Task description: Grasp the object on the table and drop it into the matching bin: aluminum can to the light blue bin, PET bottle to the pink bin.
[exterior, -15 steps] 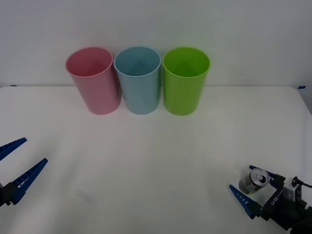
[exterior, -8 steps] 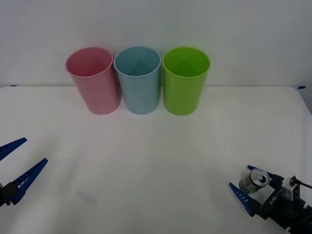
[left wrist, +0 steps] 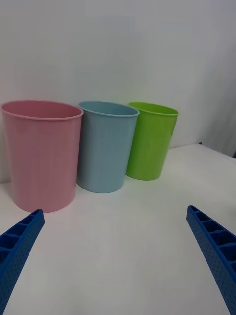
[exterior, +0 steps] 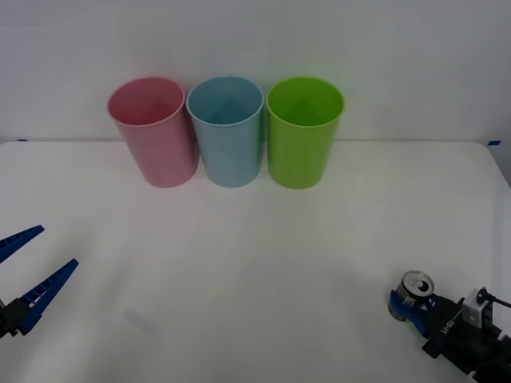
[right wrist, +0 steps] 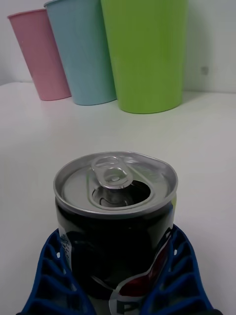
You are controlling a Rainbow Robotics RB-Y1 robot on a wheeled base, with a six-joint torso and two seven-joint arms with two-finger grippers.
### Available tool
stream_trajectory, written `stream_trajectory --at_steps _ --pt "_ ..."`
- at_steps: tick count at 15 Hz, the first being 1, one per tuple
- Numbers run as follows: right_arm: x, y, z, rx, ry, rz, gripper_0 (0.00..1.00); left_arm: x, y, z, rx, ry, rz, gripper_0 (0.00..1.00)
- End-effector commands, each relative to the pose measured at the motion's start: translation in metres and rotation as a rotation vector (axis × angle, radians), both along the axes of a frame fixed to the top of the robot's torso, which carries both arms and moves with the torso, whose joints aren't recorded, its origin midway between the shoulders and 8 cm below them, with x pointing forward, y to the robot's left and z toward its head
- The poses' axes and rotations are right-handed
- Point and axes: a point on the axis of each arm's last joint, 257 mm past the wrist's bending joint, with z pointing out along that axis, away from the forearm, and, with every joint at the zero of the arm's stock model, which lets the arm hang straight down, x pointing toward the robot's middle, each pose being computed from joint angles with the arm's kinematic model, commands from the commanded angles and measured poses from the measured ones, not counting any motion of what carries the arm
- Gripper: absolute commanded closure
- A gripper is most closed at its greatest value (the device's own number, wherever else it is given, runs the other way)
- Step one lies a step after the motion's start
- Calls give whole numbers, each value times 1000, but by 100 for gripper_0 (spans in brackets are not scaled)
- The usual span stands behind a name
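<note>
A: The aluminum can (right wrist: 115,216) looks like bare brushed metal on top, with a dull silver sheen on lid and pull-tab, and below that a glossy dark printed wall.

B: And the right hand (right wrist: 115,285) closed around it?

A: Blue ribbed plastic, matt, with an open lattice pattern. The left hand (left wrist: 118,256), parted, has the same ribbed blue finish.

B: The bins?

A: The pink bin (exterior: 153,132), light blue bin (exterior: 227,132) and lime green cup (exterior: 303,132) all look like smooth plastic with a soft satin finish and faint vertical streaks.

B: The tabletop (exterior: 239,263)?

A: Plain white, smooth and matt.
</note>
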Motion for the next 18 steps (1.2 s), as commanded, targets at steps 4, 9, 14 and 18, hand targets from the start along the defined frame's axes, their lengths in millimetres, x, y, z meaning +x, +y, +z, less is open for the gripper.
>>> stream_trajectory --at_steps 4,9,14,18 --pt "0 3 8 18 -18 13 100 0 0 0 0 0 0 0" --pt "8 18 38 50 -66 50 100 0 0 0 0 0 0 0" --pt "18 41 74 115 -71 77 100 0 0 0 0 0 0 0" --pt "29 69 113 173 -88 106 100 0 0 0 0 0 0 0"
